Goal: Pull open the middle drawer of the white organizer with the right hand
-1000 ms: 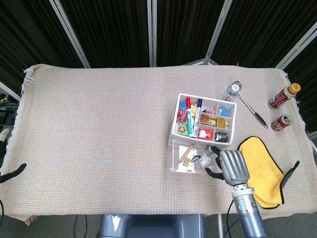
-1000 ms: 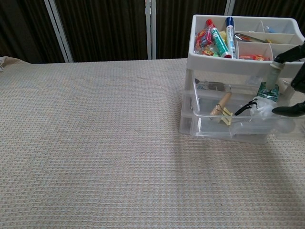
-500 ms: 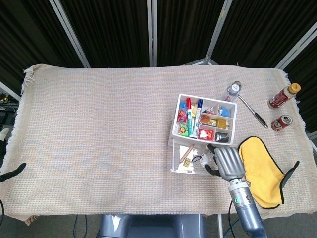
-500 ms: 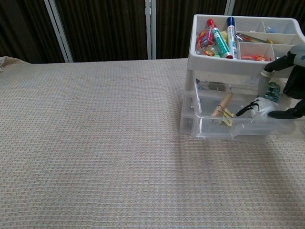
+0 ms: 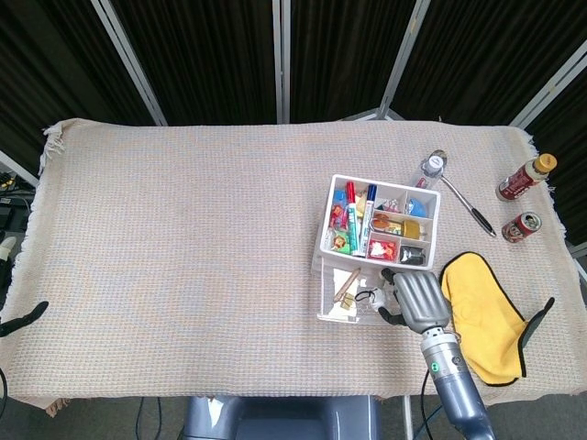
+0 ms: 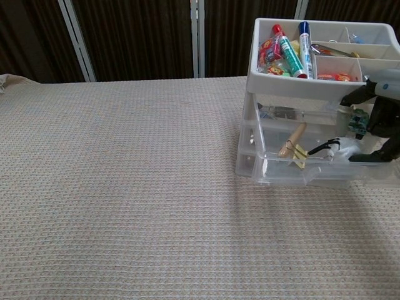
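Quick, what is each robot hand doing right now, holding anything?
Right robot hand: fingers inside the middle drawer, around a white item.
Left robot hand: only a dark tip shows at the edge; cannot be told.

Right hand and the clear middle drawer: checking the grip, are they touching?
Cannot be told. Chest view shows the right hand with its dark fingers inside the pulled-out clear middle drawer, around a white item.

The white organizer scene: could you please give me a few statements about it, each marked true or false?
1. The middle drawer of the white organizer is partly pulled out. True.
2. The right hand is reaching into the drawer. True.
3. The yellow cloth lies left of the organizer. False: it lies to its right.
4. The top tray holds nothing. False: it holds markers and small items.
5. The left hand holds a pen. False: it holds nothing visible.
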`<action>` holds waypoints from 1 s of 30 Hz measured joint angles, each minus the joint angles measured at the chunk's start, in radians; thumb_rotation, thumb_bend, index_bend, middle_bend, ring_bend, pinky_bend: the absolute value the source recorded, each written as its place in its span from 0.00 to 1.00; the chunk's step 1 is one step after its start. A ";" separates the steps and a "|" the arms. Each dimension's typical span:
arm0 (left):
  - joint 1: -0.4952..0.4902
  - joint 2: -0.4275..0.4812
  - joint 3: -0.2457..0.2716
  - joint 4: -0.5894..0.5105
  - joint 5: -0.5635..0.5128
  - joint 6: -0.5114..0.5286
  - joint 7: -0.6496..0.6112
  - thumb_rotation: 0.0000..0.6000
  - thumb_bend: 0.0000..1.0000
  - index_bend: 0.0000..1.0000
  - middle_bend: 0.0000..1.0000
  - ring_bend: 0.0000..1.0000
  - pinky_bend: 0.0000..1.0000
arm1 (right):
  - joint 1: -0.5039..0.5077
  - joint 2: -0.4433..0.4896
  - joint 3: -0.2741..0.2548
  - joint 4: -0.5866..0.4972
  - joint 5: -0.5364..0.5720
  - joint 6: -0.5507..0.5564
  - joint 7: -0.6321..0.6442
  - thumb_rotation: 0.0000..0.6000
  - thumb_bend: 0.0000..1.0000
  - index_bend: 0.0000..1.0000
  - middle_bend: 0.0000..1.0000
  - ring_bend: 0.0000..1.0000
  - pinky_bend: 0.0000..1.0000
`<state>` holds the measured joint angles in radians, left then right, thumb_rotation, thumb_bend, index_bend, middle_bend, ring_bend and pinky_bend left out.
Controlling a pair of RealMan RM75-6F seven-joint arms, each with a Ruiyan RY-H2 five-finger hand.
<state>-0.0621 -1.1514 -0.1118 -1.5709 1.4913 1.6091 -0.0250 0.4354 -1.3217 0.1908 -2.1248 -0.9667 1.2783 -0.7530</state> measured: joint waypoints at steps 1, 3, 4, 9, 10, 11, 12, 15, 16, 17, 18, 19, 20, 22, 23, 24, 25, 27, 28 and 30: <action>0.000 0.000 0.000 0.000 0.000 0.000 -0.001 1.00 0.04 0.00 0.00 0.00 0.00 | 0.002 -0.003 -0.002 0.002 0.000 0.001 -0.001 1.00 0.24 0.55 1.00 1.00 0.68; 0.000 0.001 0.000 0.000 0.000 0.000 -0.003 1.00 0.04 0.00 0.00 0.00 0.00 | 0.005 -0.008 -0.006 0.003 -0.004 0.003 0.000 1.00 0.29 0.56 1.00 1.00 0.68; 0.000 0.001 0.000 0.000 0.000 0.000 -0.004 1.00 0.04 0.00 0.00 0.00 0.00 | 0.005 -0.010 -0.008 0.004 -0.007 0.005 0.002 1.00 0.31 0.57 1.00 1.00 0.68; 0.000 0.002 0.000 0.001 -0.001 -0.002 -0.006 1.00 0.04 0.00 0.00 0.00 0.00 | 0.008 -0.019 -0.018 0.008 -0.027 0.010 0.021 1.00 0.32 0.62 1.00 1.00 0.68; 0.000 0.002 0.000 0.001 -0.001 -0.002 -0.007 1.00 0.04 0.00 0.00 0.00 0.00 | 0.008 -0.020 -0.019 0.009 -0.032 0.011 0.024 1.00 0.33 0.62 1.00 1.00 0.68; 0.000 0.002 0.000 0.001 -0.001 -0.003 -0.007 1.00 0.04 0.00 0.00 0.00 0.00 | 0.008 -0.022 -0.021 0.011 -0.040 0.013 0.028 1.00 0.33 0.62 1.00 1.00 0.68; 0.000 0.003 0.000 0.001 -0.001 -0.003 -0.008 1.00 0.04 0.00 0.00 0.00 0.00 | 0.007 -0.023 -0.023 0.013 -0.047 0.015 0.033 1.00 0.33 0.62 1.00 1.00 0.68; 0.000 0.003 0.000 0.001 -0.001 -0.003 -0.009 1.00 0.04 0.00 0.00 0.00 0.00 | 0.005 -0.026 -0.032 0.017 -0.072 0.022 0.048 1.00 0.32 0.63 1.00 1.00 0.68; 0.000 0.003 0.000 0.001 -0.001 -0.003 -0.009 1.00 0.04 0.00 0.00 0.00 0.00 | 0.004 -0.027 -0.034 0.018 -0.079 0.024 0.053 1.00 0.32 0.63 1.00 1.00 0.68; 0.000 0.003 0.000 0.001 -0.001 -0.003 -0.008 1.00 0.04 0.00 0.00 0.00 0.00 | 0.002 -0.028 -0.038 0.019 -0.089 0.026 0.059 1.00 0.32 0.63 1.00 1.00 0.68; 0.000 0.003 0.000 0.001 -0.001 -0.003 -0.008 1.00 0.04 0.00 0.00 0.00 0.00 | 0.001 -0.028 -0.041 0.019 -0.096 0.028 0.063 1.00 0.32 0.63 1.00 1.00 0.68; 0.000 0.003 0.000 0.001 -0.001 -0.003 -0.008 1.00 0.04 0.00 0.00 0.00 0.00 | 0.000 -0.028 -0.043 0.019 -0.103 0.030 0.066 1.00 0.32 0.63 1.00 1.00 0.68; 0.000 0.003 0.000 0.001 -0.001 -0.003 -0.007 1.00 0.04 0.00 0.00 0.00 0.00 | -0.002 -0.027 -0.046 0.019 -0.112 0.033 0.071 1.00 0.32 0.63 1.00 1.00 0.68; 0.000 0.003 0.000 0.001 -0.001 -0.003 -0.007 1.00 0.04 0.00 0.00 0.00 0.00 | -0.005 -0.025 -0.051 0.015 -0.132 0.039 0.080 1.00 0.31 0.64 1.00 1.00 0.68; 0.000 0.002 0.000 0.001 -0.002 -0.003 -0.007 1.00 0.04 0.00 0.00 0.00 0.00 | -0.008 -0.024 -0.054 0.012 -0.142 0.042 0.084 1.00 0.31 0.64 1.00 1.00 0.68; 0.000 0.002 0.000 0.001 -0.002 -0.003 -0.007 1.00 0.04 0.00 0.00 0.00 0.00 | -0.010 -0.021 -0.056 0.008 -0.151 0.046 0.088 1.00 0.31 0.64 1.00 1.00 0.68; -0.001 0.002 0.000 0.001 -0.002 -0.004 -0.007 1.00 0.04 0.00 0.00 0.00 0.00 | -0.013 -0.017 -0.059 0.003 -0.166 0.052 0.092 1.00 0.31 0.64 1.00 1.00 0.68; -0.001 0.002 0.000 0.000 -0.002 -0.003 -0.007 1.00 0.04 0.00 0.00 0.00 0.00 | -0.019 -0.009 -0.064 -0.007 -0.190 0.062 0.099 1.00 0.31 0.64 1.00 1.00 0.68; 0.000 0.002 0.000 0.000 -0.001 -0.002 -0.007 1.00 0.04 0.00 0.00 0.00 0.00 | -0.023 -0.004 -0.066 -0.012 -0.203 0.068 0.104 1.00 0.30 0.64 1.00 1.00 0.68; 0.000 0.002 0.000 0.000 -0.001 -0.002 -0.007 1.00 0.04 0.00 0.00 0.00 0.00 | -0.032 0.009 -0.070 -0.028 -0.234 0.084 0.118 1.00 0.30 0.64 1.00 1.00 0.68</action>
<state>-0.0621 -1.1490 -0.1118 -1.5708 1.4906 1.6072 -0.0320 0.4030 -1.3125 0.1212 -2.1525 -1.2012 1.3625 -0.6347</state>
